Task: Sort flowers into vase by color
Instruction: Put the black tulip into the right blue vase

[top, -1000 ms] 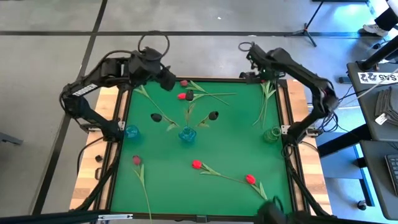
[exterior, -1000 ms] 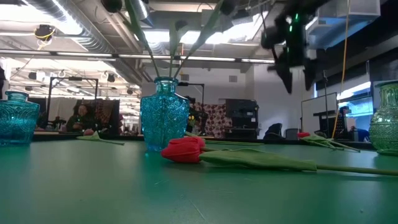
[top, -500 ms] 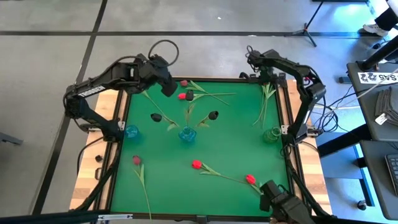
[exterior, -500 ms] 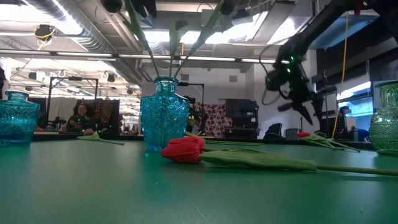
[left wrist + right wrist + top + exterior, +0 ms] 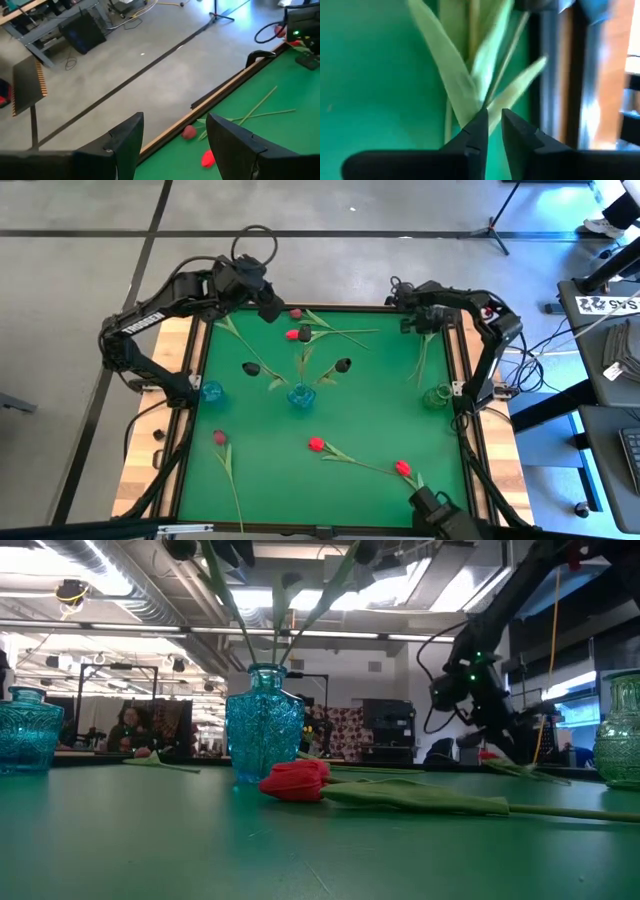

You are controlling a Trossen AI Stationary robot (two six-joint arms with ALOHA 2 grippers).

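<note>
My right gripper (image 5: 415,323) (image 5: 492,120) is low over the mat's far right corner, shut on a flower (image 5: 427,345) in a small bunch lying there. A red head (image 5: 487,755) shows beside it. My left gripper (image 5: 268,306) (image 5: 172,150) hangs open above the far left edge, near a pink flower head (image 5: 188,132) and a red one (image 5: 208,158). The middle blue vase (image 5: 299,396) holds dark-headed flowers (image 5: 343,365). More flowers lie flat on the mat: one pink-maroon (image 5: 220,438) and two red (image 5: 316,445) (image 5: 402,468). My right gripper pinches the flower where its narrow leaves meet the stem (image 5: 486,104), only a thin gap left between the fingertips (image 5: 479,125). The fingers slant down onto it from above. The flower lies on the mat among its neighbours.
An empty blue vase (image 5: 211,392) stands at the mat's left edge and a green vase (image 5: 436,396) at the right edge. A raised wooden frame (image 5: 345,307) runs round the green mat. Open mat lies between the vases and the near flowers.
My right gripper has come down from well above the far right corner onto the flowers lying there, tipping forward, and its fingers have drawn together on one of them. The flowers have stayed where they were.
</note>
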